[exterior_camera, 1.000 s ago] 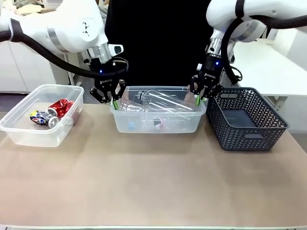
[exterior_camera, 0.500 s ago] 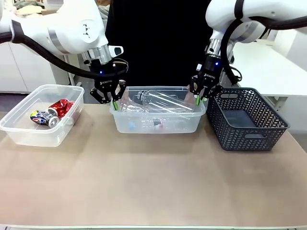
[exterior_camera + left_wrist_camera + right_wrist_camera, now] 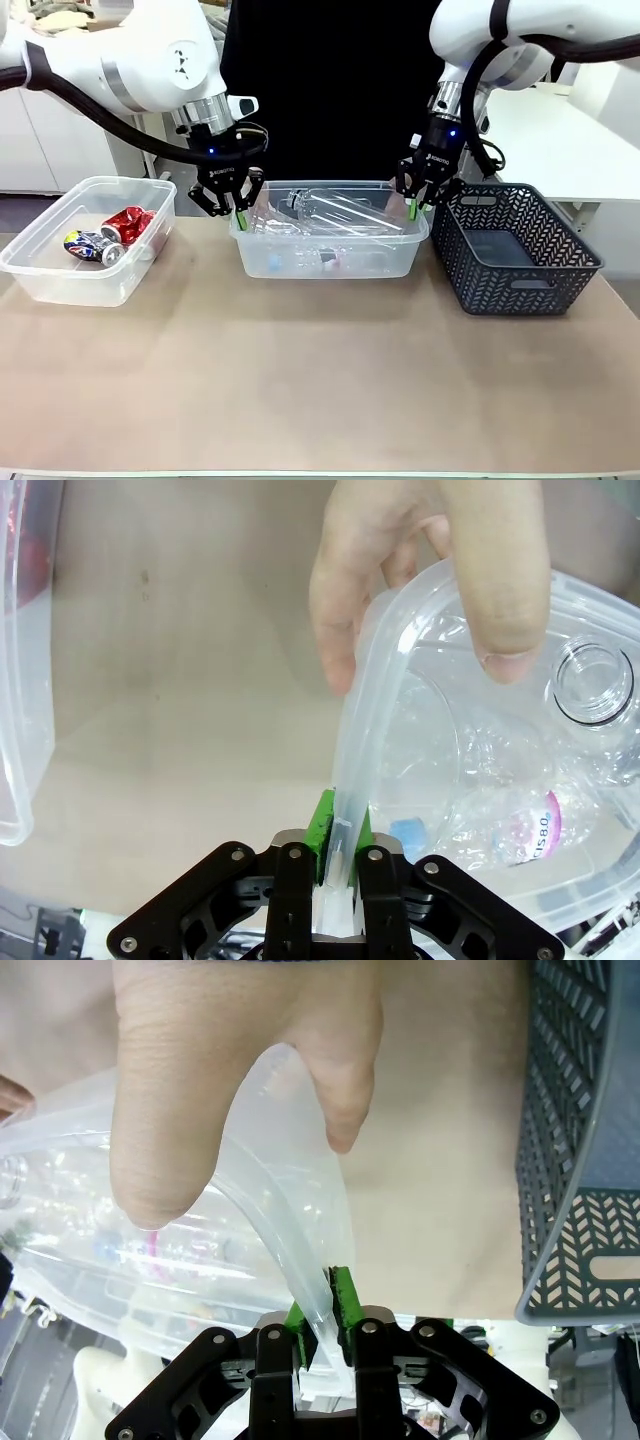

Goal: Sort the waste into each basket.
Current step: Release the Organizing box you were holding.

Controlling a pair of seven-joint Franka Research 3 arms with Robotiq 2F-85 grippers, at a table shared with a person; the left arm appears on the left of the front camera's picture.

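bottle tub (image 3: 330,262) barely shifted on bench (image 3: 320,380); left fingers (image 3: 322,820) and right fingers (image 3: 345,1300) still clamped on its rim, person's hand (image 3: 430,570) holding too.

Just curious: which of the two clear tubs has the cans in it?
The left tub, holding a red can and a blue-yellow can; the middle tub holds bottles.

On the table (image 3: 320,390), the middle basket (image 3: 330,262) held bottles (image 3: 335,212), with the basket of cans (image 3: 60,262) well to its left, the lattice basket (image 3: 515,265) just to its right, and a person's hands (image 3: 440,570) at its far corners.
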